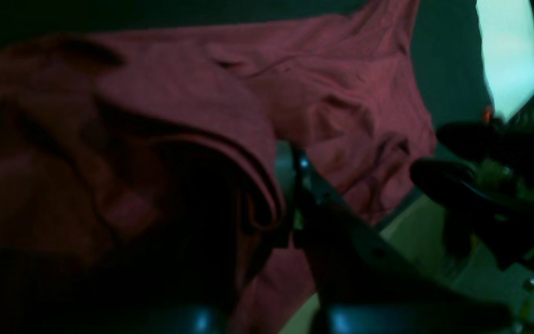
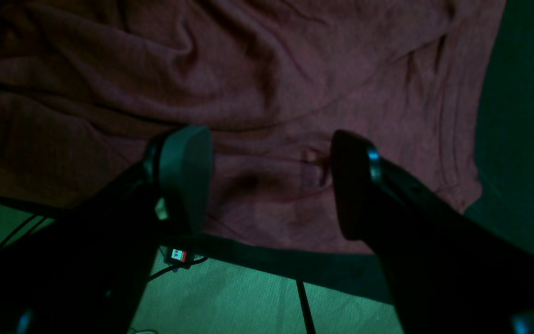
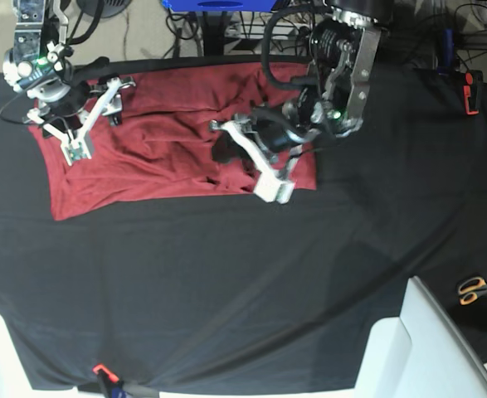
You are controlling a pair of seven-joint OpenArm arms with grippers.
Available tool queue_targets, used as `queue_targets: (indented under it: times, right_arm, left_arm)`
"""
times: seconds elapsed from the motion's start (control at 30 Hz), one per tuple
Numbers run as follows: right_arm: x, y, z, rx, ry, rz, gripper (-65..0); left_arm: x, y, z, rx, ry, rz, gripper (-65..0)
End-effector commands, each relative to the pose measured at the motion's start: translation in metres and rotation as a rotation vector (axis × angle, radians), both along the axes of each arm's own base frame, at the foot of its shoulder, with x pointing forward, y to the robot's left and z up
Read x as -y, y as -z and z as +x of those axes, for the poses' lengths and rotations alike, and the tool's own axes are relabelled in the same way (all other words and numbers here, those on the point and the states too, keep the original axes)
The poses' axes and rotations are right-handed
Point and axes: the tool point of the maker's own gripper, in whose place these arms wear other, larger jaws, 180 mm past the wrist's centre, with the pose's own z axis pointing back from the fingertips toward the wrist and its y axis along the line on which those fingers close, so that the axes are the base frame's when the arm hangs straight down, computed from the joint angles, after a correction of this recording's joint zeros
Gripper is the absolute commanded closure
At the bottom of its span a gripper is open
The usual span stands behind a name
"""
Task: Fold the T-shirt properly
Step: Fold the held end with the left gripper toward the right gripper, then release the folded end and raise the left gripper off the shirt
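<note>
1. I see the black cloth [image 3: 226,274] covering the whole table, with a wide bare stretch across the near half and on both sides of the work.
2. The T-shirt [image 3: 160,153] lies crumpled on the far part of that cloth. Its long axis runs side to side across my base view. The near hem is fairly straight; the upper part is rumpled and bunched toward the middle.
3. My left arm comes down from the far edge, on the right of the base view, bent over the shirt's right end. The left gripper [image 1: 288,195] is pinched together on a folded edge of the red fabric, which hangs lifted in a thick roll in the left wrist view.
4. My right arm reaches in at the far left corner, angled down over the shirt's left end. The right gripper [image 2: 267,181] has its jaws standing well apart above the cloth, nothing between them; the shirt's edge and the table edge lie just below in the right wrist view.
5. A pair of scissors [image 3: 475,288] sits far off at the right margin, well apart from the shirt.
</note>
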Motion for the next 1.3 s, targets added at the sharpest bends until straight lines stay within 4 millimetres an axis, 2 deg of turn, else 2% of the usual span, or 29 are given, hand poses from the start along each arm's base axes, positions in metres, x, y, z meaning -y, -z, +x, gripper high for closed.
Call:
queue_targets:
  times: [0.0, 0.07, 0.27, 0.5, 0.57, 0.77, 0.9, 0.97, 1.0, 1.1, 1.13, 1.17, 1.23, 1.27]
  right_arm:
    - [0.000, -0.007, 0.007, 0.034, -0.003, 0.004, -38.4]
    - [0.000, -0.007, 0.007, 0.034, -0.003, 0.004, -38.4]
    - [0.000, -0.007, 0.007, 0.034, -0.003, 0.004, -38.4]
    - [0.000, -0.007, 0.007, 0.036, -0.003, 0.004, -38.4]
    - [0.000, -0.009, 0.011, 0.043, -0.003, 0.004, -38.4]
    - [0.001, -0.010, 0.012, 0.046, -0.002, 0.003, -38.4]
    - [0.010, -0.010, 0.012, 0.048, 0.022, -0.006, -38.4]
    - [0.013, -0.011, 0.013, 0.050, 0.031, -0.010, -38.4]
    - [0.013, -0.011, 0.013, 0.051, 0.030, -0.011, -38.4]
    - [0.011, -0.014, 0.014, 0.058, 0.025, -0.010, -38.4]
    - [0.009, -0.014, 0.015, 0.060, 0.021, -0.008, -38.4]
    - [0.009, -0.015, 0.016, 0.064, 0.019, -0.008, -38.4]
    - [0.009, -0.018, 0.017, 0.071, 0.016, -0.011, -38.4]
    - [0.009, -0.017, 0.017, 0.070, 0.016, -0.011, -38.4]
  left_arm:
    - [0.010, -0.014, 0.007, 0.045, 0.017, -0.039, 0.0]
    - [0.016, -0.015, 0.007, 0.048, 0.038, -0.040, 0.0]
    - [0.017, -0.008, 0.006, 0.026, 0.040, -0.037, 0.0]
    - [0.018, -0.010, 0.006, 0.032, 0.049, -0.036, -25.3]
    - [0.033, -0.017, 0.009, 0.058, 0.102, -0.042, -29.0]
    - [0.075, -0.037, 0.008, 0.127, 0.263, -0.050, -29.1]
    - [0.082, -0.059, 0.021, 0.189, 0.273, -0.073, -29.0]
    - [0.074, -0.074, 0.032, 0.210, 0.233, -0.115, -29.0]
    - [0.064, -0.078, 0.036, 0.209, 0.216, -0.118, -29.0]
    - [0.023, -0.086, 0.050, 0.199, 0.159, -0.098, -28.0]
    - [0.007, -0.086, 0.054, 0.201, 0.140, -0.074, -25.3]
    - [-0.013, -0.082, 0.053, 0.186, 0.122, -0.036, -19.7]
    - [-0.054, -0.068, 0.047, 0.146, 0.076, 0.040, 0.0]
    - [-0.072, -0.061, 0.042, 0.128, 0.057, 0.072, 0.0]
